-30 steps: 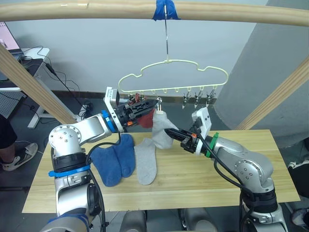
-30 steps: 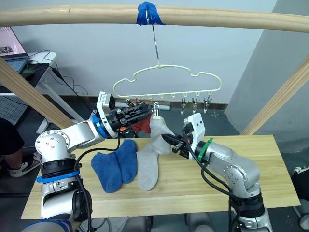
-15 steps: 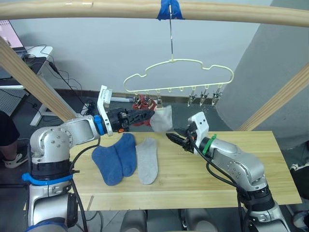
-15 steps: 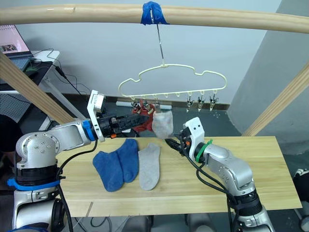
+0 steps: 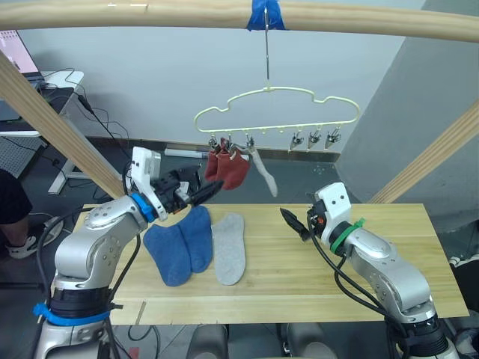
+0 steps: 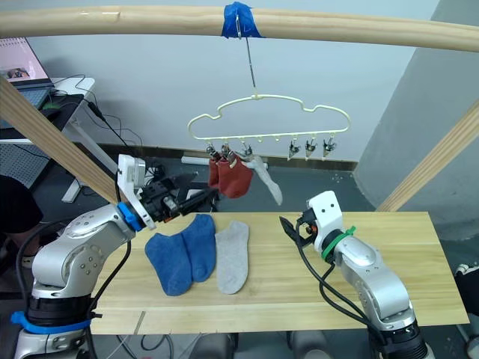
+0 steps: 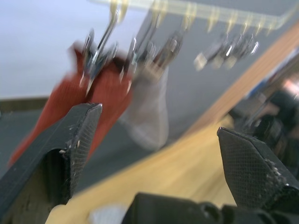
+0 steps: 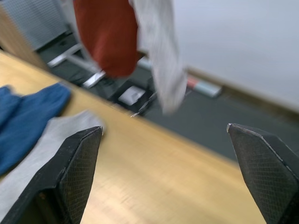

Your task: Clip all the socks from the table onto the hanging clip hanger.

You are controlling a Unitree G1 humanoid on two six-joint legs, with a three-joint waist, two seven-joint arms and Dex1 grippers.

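Currently both grippers are empty with fingers spread: the left gripper [image 5: 212, 188] hangs just below the hung socks, pointing toward them, and the right gripper [image 5: 293, 222] sits low over the table [image 5: 389, 217], well clear of the hanger [image 5: 275, 120]. On the hanger, two red socks [image 5: 228, 169] are clipped side by side at the left end and one grey sock [image 5: 263, 173] hangs from the next clip, slanted out to the right rather than straight down. Three clips [image 5: 313, 137] at the right end are empty. On the table lie two blue socks [image 5: 179, 243], overlapping, and a second grey sock [image 5: 229, 256] touching the nearer blue one. Risks as I judge them: the hanger hangs from a single hook [image 5: 266, 45] on the rail [image 5: 337, 18], so any push on a clip may swing it and spoil the aim. The hung grey sock may be held by little fabric, and a bump could drop it. Overlapping blues invite a double pick. Filling only the right side next could tilt the hanger.
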